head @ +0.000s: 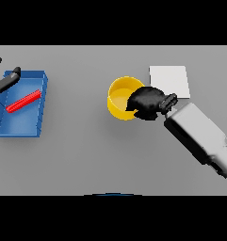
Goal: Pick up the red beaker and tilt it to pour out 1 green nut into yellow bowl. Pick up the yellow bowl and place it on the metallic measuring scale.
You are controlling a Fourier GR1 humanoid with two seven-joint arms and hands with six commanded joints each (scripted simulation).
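Yellow bowl (119, 98) rim gripped by right robot hand (147, 102) (fingers curled).

Yellow bowl (119, 96) upright beside pale square scale (170, 79) — red beaker (23, 101) flat, far left.

There is one view only, taken from the robot's head and looking steeply down on the grey tabletop (101, 155) from fairly high up. Taking the yellow bowl (119, 99) as landmark, it sits just above the frame's middle. The blue tray (39, 123) lies well left of it at the edge, and the white scale (174, 75) just right, toward the far side.
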